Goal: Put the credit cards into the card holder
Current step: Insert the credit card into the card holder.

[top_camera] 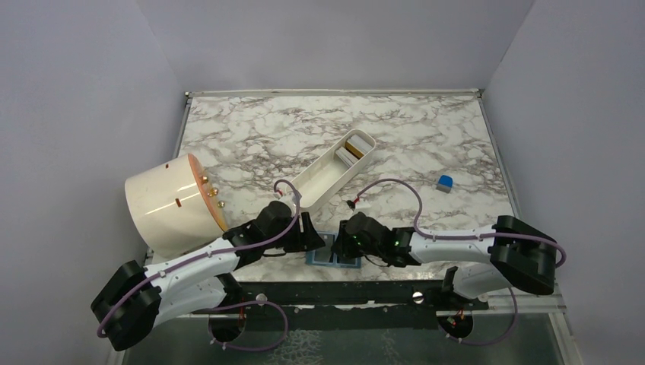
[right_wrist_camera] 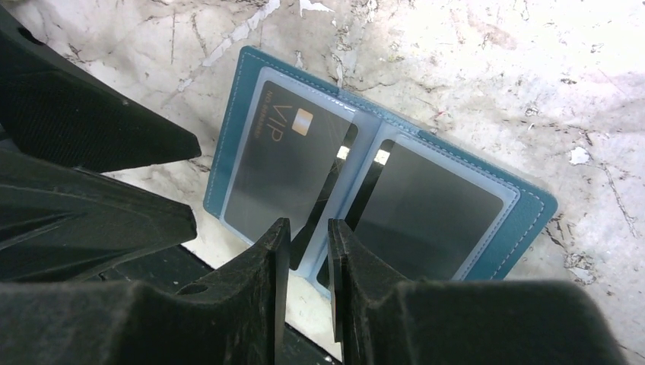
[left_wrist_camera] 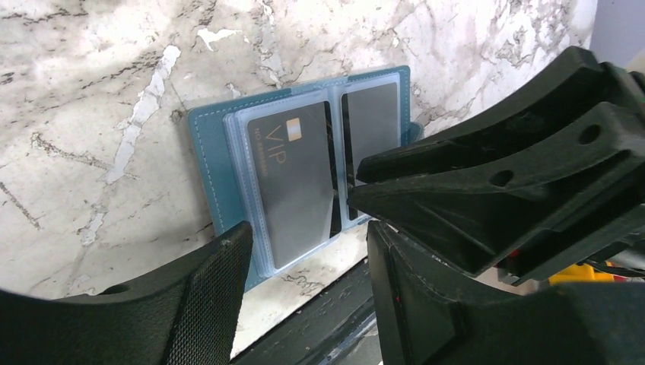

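Note:
The teal card holder (top_camera: 335, 259) lies open at the table's near edge, between both grippers. It shows in the left wrist view (left_wrist_camera: 205, 152) and the right wrist view (right_wrist_camera: 532, 213). A black VIP card (left_wrist_camera: 293, 182) (right_wrist_camera: 281, 167) sits in its left clear pocket. A second black card (left_wrist_camera: 373, 122) (right_wrist_camera: 430, 213) sits in the right pocket. My left gripper (top_camera: 310, 236) (left_wrist_camera: 304, 236) is open and empty over the holder's left edge. My right gripper (top_camera: 344, 239) (right_wrist_camera: 308, 228) hovers over the holder's spine, jaws narrowly parted with nothing between them. More cards (top_camera: 356, 148), gold and pale, stand in the white tray.
The long white tray (top_camera: 327, 179) lies diagonally mid-table. A large white cylinder (top_camera: 171, 205) lies on its side at the left, next to my left arm. A small blue cube (top_camera: 445, 181) sits at the right. The table's dark front edge (left_wrist_camera: 327, 304) runs just below the holder.

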